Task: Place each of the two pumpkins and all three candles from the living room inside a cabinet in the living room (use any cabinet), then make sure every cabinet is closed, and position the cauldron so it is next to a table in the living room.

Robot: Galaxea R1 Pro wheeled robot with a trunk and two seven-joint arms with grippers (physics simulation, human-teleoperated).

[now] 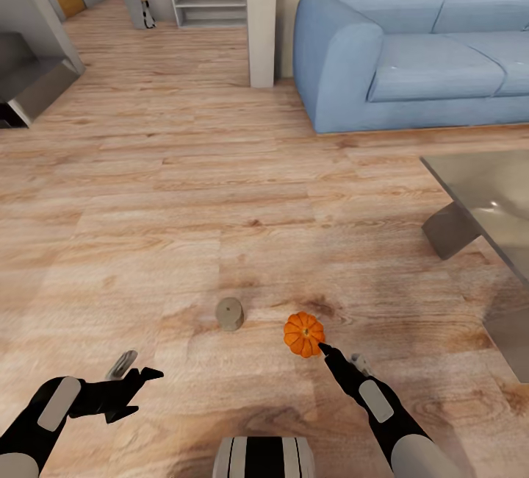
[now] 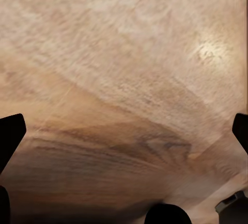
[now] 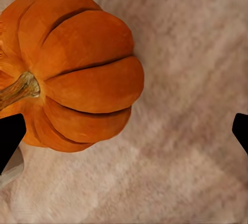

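Across the room: wood plank floor (image 1: 184, 191) all the way, blue sofa (image 1: 411, 59) against the far wall, a pale pillar (image 1: 261, 18) just to its left.
Coffee table: glossy grey coffee table at the right edge, well apart from both small items.
Pumpkin: bright orange pumpkin (image 1: 303, 334) sitting on the floor, deep ribs, short brownish stem; the right wrist view has it big and close (image 3: 77, 74), stem off to one side.
Candle: stubby beige-tan candle (image 1: 229, 313), flat round top, upright on the floor near the pumpkin, clear gap between them.
Right arm: stretched forward and low, right claw (image 1: 330, 355) with its dark tip right at the pumpkin's near edge; fingers spread wide in its wrist view, pumpkin beside one finger, not gripped.
Left arm: bent low at the left, left claw (image 1: 136, 377) over bare floor, fingers apart, holding nothing.
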